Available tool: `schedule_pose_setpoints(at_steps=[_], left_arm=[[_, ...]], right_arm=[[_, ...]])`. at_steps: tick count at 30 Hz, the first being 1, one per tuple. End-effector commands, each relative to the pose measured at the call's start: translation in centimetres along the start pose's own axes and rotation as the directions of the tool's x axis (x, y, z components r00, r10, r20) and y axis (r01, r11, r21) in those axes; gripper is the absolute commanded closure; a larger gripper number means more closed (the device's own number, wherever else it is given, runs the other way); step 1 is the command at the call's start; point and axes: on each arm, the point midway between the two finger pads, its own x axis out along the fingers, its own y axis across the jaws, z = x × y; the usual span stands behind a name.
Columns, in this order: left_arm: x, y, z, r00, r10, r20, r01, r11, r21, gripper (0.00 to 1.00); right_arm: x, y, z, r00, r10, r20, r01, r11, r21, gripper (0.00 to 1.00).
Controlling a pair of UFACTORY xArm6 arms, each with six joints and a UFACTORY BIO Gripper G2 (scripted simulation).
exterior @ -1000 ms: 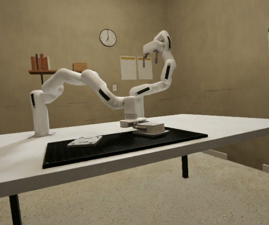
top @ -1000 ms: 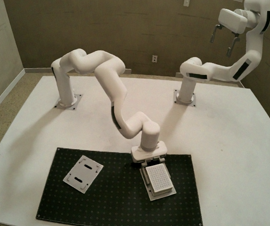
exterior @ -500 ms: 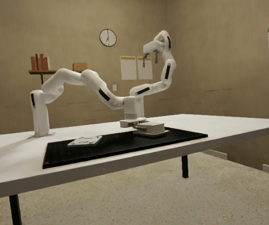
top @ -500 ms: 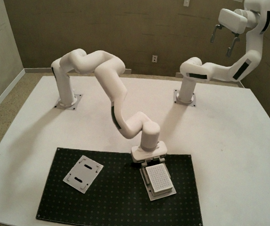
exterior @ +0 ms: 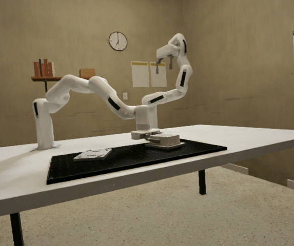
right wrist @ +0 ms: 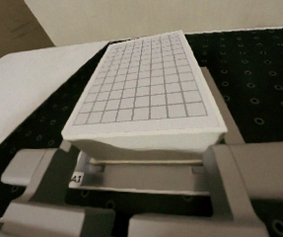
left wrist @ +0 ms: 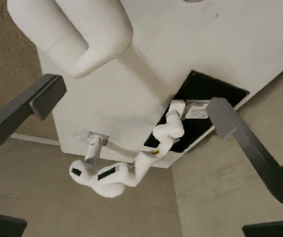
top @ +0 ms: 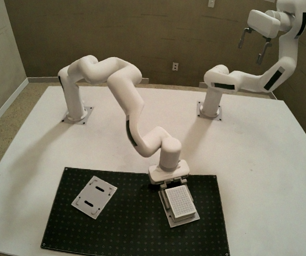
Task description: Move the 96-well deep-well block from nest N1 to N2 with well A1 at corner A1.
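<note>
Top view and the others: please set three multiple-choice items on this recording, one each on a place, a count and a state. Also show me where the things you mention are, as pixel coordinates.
1. Where is the 96-well deep-well block (top: 180,199) (exterior: 165,139) (left wrist: 196,110) (right wrist: 141,84)?
A) Against the wall
B) On the floor
C) At plate nest N1 (top: 174,222) (exterior: 152,146) (right wrist: 146,179)

2. How many long dark slots show in plate nest N2 (top: 94,196) (exterior: 91,156)?
A) Two
B) Four
C) Six

3. How is the left gripper (top: 249,54) (exterior: 163,69) (left wrist: 135,108)?
A) Shut on a nest
B) Open, nothing between its fingers
C) Shut, empty

Right letters:
1: C, the top view shows N1's plate edges around the block.
2: A, both slots show in the top view.
3: B, its fingers stand wide apart in its wrist view.
</note>
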Motion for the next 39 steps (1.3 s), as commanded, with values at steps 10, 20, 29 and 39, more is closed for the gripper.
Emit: schedule_pose_setpoints(at_steps=[10, 20, 29, 39], left_arm=[[0.0, 0.0, 0.0, 1.0, -0.001, 0.0, 0.001, 1.0, 0.0, 0.0], [0.0, 0.0, 0.0, 1.0, -0.001, 0.0, 0.001, 1.0, 0.0, 0.0], [0.0, 0.0, 0.0, 1.0, -0.001, 0.0, 0.001, 1.0, 0.0, 0.0], [0.0, 0.0, 0.0, 1.0, -0.001, 0.0, 0.001, 1.0, 0.0, 0.0]], right_arm=[[0.1, 0.1, 0.3, 1.0, 0.0, 0.005, 0.0, 1.0, 0.003, 1.0], [0.1, 0.1, 0.9, 1.0, 0.0, 0.004, 0.0, 1.0, 0.003, 1.0], [0.1, 0.1, 1.5, 1.0, 0.0, 0.004, 0.0, 1.0, 0.003, 1.0], [0.1, 0.1, 2.0, 1.0, 0.0, 0.004, 0.0, 1.0, 0.003, 1.0]])
